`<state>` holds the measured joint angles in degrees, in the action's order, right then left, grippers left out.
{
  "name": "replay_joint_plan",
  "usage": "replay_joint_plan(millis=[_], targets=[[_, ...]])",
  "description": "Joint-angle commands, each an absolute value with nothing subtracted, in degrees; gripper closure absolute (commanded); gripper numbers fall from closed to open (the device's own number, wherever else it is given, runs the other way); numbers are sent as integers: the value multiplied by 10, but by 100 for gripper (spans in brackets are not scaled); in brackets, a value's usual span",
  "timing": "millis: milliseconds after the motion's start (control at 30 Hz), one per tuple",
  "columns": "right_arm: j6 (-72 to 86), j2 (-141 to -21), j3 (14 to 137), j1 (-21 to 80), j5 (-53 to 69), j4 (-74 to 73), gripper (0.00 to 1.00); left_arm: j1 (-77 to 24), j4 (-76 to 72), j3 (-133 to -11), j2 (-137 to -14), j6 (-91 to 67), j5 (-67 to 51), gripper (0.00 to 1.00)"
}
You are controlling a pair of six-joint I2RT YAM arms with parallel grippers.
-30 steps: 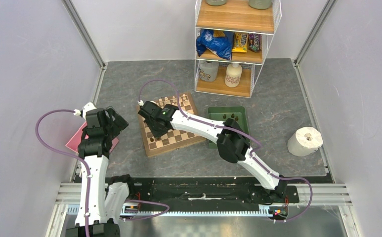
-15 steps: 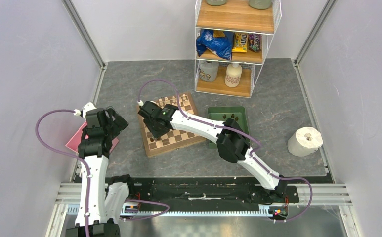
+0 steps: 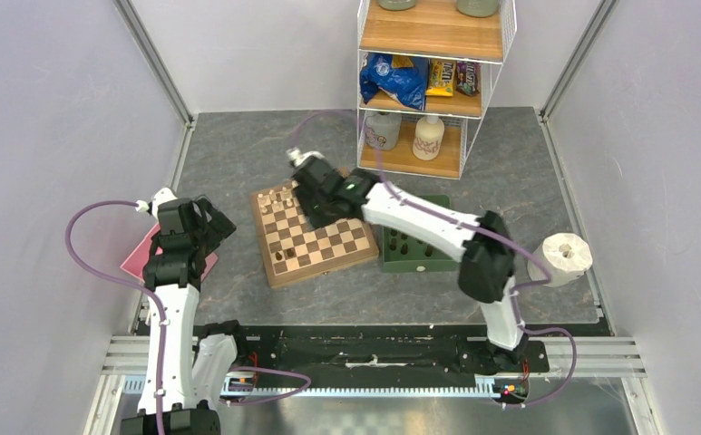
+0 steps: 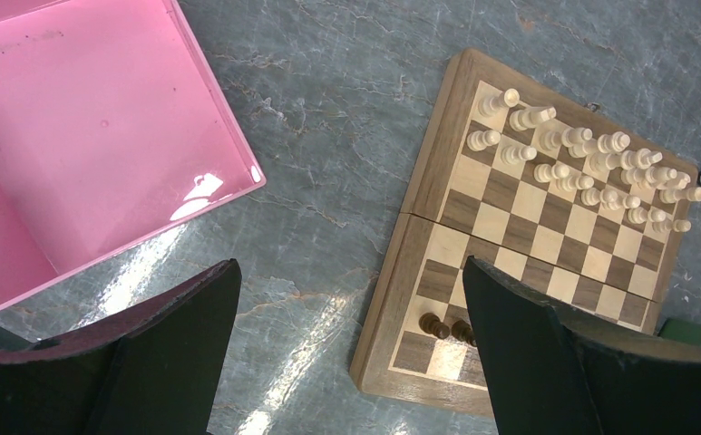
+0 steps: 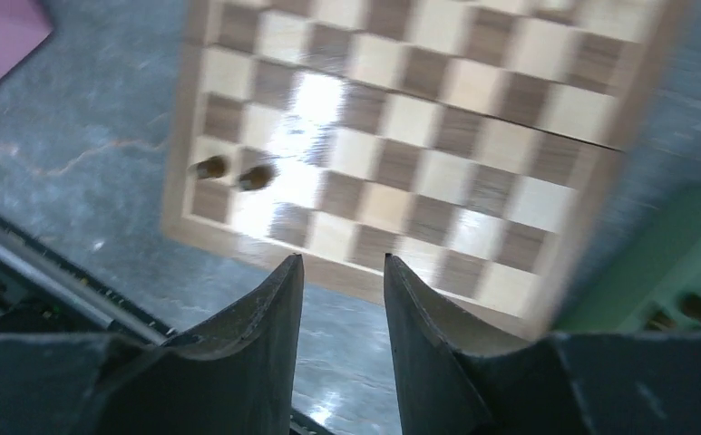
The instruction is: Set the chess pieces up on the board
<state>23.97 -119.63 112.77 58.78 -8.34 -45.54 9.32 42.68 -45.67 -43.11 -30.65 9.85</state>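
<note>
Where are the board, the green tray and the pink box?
board [image 3: 301, 273], top view, near border.
green tray [image 3: 419, 266], top view, near wall.
pink box [image 4: 102, 136], left wrist view, bare floor.

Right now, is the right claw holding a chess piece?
No, the right wrist view shows only a bare gap between the fingers of the right claw, while two dark chess pieces sit on the board.

Blurred, the square wooden chessboard of dark-brown and light-tan squares [image 5: 419, 136] lies on the grey marbled table [image 5: 83, 154], with two small dark-brown wooden chessmen [image 5: 256, 177] side by side near one corner. The right hand [image 5: 343, 263] hangs above, fingers slightly apart, nothing between them.
</note>
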Motion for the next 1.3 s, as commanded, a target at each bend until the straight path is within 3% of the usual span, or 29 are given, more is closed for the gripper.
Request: replay_joint_plan(millis=[0,167,433,1267], targets=[[262,-1089,1005,484,-118,-412,54,97,404,-456,-429,-319,88,1],[279,-1026,884,365,-108,-387,51,98,402,-456,-431,-318,85,1],[264,-1054,841,274,-71,-377,56,98,401,-456,-435,-318,85,1],[244,-1140,853,245,-78,-383,62,99,400,-456,-439,-318,81,1]])
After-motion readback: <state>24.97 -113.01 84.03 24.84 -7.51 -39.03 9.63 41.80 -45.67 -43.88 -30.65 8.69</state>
